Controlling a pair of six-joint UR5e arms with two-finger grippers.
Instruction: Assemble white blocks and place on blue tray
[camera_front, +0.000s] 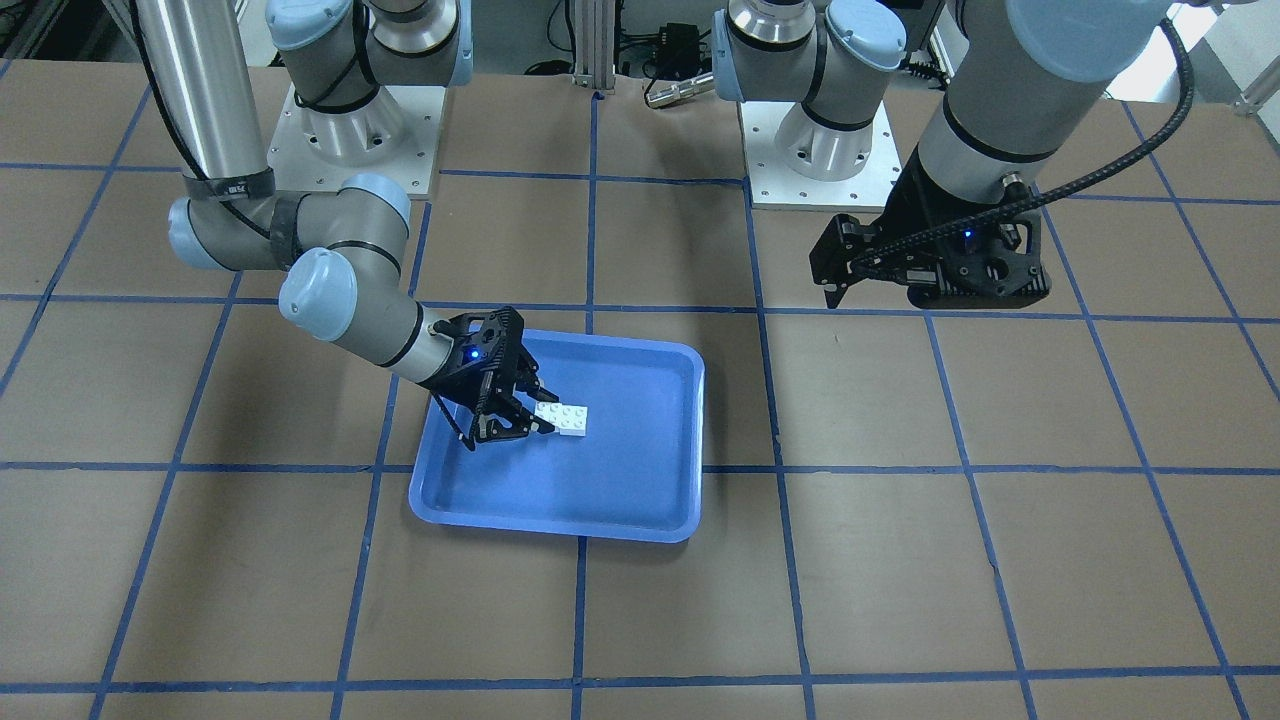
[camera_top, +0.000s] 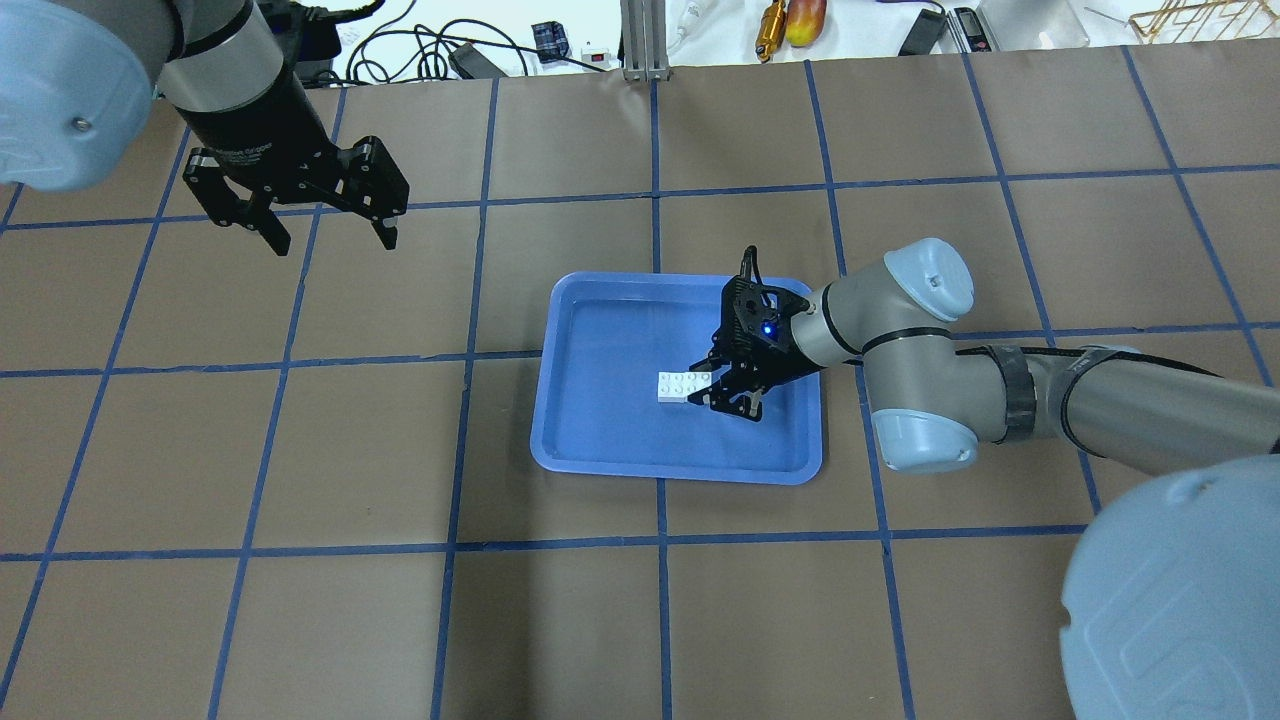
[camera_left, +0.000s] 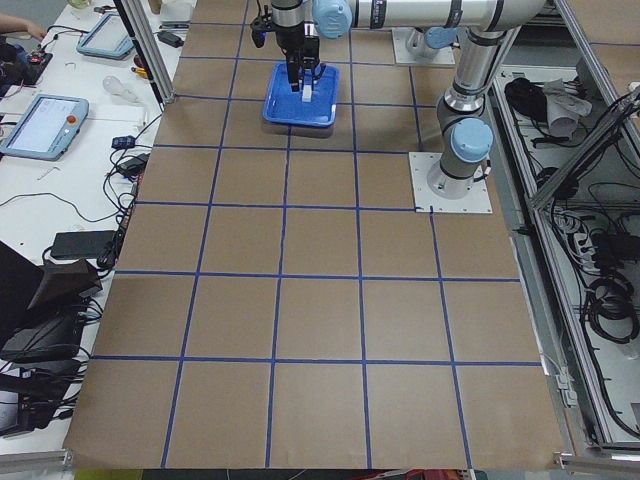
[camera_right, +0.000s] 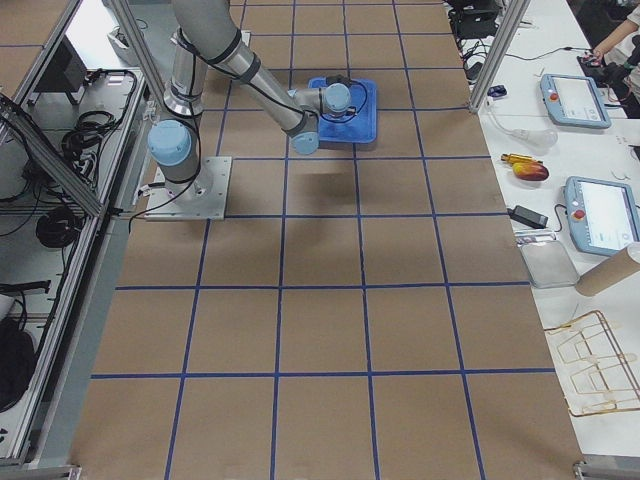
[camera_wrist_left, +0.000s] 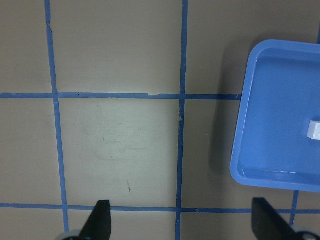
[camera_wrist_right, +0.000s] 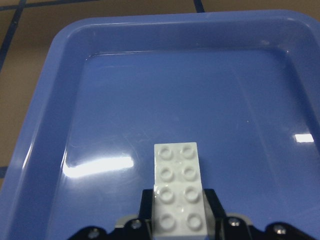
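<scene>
The white blocks (camera_wrist_right: 175, 165) form one long white piece with two rows of studs, lying low in the middle of the blue tray (camera_wrist_right: 50, 125). My right gripper (camera_wrist_right: 180, 200) is shut on the near end of the piece, one finger on each long side. The overhead view shows the same grip: right gripper (camera_top: 705, 388), blocks (camera_top: 675, 385), tray (camera_top: 670, 470). My left gripper (camera_top: 335, 242) is open and empty, above bare table well to the tray's left. Its wrist view shows the spread fingertips (camera_wrist_left: 102, 215), the tray's edge (camera_wrist_left: 240, 170) and a corner of the blocks (camera_wrist_left: 315, 129).
The brown table carries a grid of blue tape lines (camera_top: 655, 195). Two white base plates (camera_front: 820, 160) stand at the robot's side. Cables and small tools (camera_top: 790, 20) lie beyond the table's far edge. Bare table surrounds the tray.
</scene>
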